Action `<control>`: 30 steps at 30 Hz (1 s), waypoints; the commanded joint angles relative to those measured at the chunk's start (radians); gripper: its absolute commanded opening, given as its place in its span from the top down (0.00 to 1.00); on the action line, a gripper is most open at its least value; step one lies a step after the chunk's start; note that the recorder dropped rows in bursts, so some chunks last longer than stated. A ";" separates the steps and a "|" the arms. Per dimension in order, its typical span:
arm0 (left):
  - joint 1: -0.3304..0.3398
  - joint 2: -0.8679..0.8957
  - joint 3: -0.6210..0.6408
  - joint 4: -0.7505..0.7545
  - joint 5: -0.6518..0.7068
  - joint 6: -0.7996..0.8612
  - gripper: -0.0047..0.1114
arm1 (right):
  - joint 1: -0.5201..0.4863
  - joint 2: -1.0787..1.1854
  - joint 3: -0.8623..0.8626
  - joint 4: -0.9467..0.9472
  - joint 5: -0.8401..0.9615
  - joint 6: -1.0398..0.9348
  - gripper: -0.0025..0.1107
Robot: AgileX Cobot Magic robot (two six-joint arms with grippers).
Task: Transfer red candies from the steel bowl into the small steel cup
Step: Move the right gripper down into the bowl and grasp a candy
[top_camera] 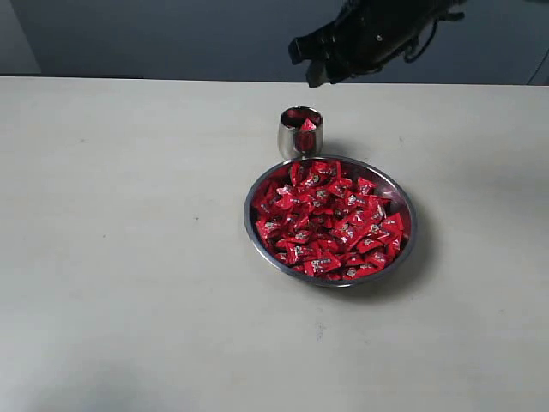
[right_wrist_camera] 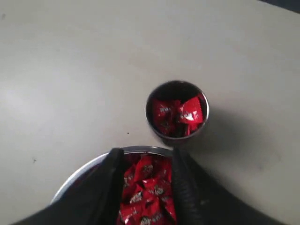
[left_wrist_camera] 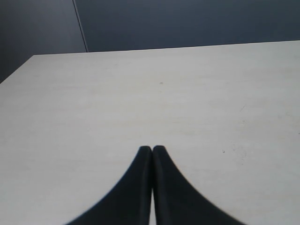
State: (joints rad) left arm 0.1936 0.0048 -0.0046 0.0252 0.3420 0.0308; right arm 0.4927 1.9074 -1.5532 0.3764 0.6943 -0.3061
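Observation:
The steel bowl [top_camera: 247, 216] sits right of the table's middle, heaped with red candies [top_camera: 330, 219]. Just behind it and touching its rim stands the small steel cup [top_camera: 299, 139], holding a few red candies [right_wrist_camera: 180, 112]. My right gripper [top_camera: 307, 64] hangs high above the cup, open, with nothing between its fingers. In the right wrist view the right gripper [right_wrist_camera: 146, 153] frames the bowl's rim [right_wrist_camera: 77, 176] and its candies [right_wrist_camera: 147, 187], with the cup [right_wrist_camera: 176, 138] beyond the fingertips. My left gripper [left_wrist_camera: 152, 149] is shut and empty over bare table, out of the exterior view.
The pale table [top_camera: 120, 240] stretches wide to the left and front of the bowl. A dark wall [top_camera: 171, 34] runs behind the table's far edge.

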 commanded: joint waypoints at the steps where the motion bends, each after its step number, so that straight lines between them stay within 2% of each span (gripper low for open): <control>1: -0.007 -0.005 0.005 0.002 -0.008 -0.001 0.96 | -0.005 -0.108 0.236 -0.001 -0.178 -0.009 0.68; 4: -0.007 -0.005 0.005 0.002 -0.008 -0.001 0.96 | -0.005 -0.110 0.344 -0.001 -0.206 -0.007 0.68; 13: -0.007 -0.005 0.005 0.002 -0.008 -0.001 0.96 | -0.003 0.032 0.348 -0.008 -0.109 -0.065 0.68; 17: -0.007 -0.005 0.005 0.002 -0.008 -0.001 0.96 | 0.038 0.035 0.348 -0.006 -0.086 -0.149 0.68; 25: -0.007 -0.005 0.005 0.002 -0.008 -0.001 0.96 | 0.077 0.035 0.348 -0.190 -0.096 -0.192 0.68; 30: -0.007 -0.005 0.005 0.002 -0.008 -0.001 0.96 | 0.077 0.035 0.348 -0.203 -0.112 -0.190 0.68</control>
State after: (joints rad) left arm 0.1936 0.0048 -0.0046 0.0252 0.3420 0.0308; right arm 0.5727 1.9432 -1.2084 0.1877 0.6000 -0.4887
